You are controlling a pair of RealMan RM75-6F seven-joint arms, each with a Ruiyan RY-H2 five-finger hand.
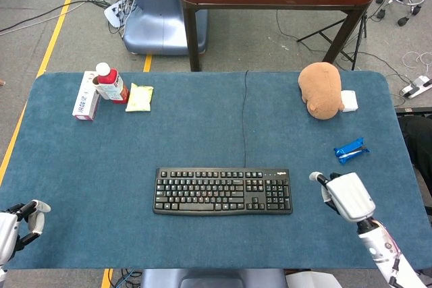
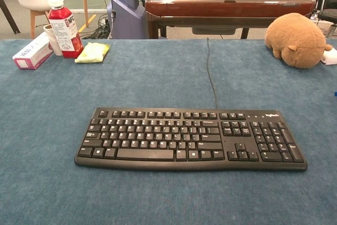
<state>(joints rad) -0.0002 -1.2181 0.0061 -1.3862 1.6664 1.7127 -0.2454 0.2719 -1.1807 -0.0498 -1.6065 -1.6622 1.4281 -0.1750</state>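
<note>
The keyboard (image 1: 223,191) lies near the table's (image 1: 202,126) front edge, at its middle. My right hand (image 1: 347,195) hovers beside its right end, apart from it, holding nothing, fingers curled. My left hand (image 1: 17,225) waits at the front left corner, fingers spread.
</note>
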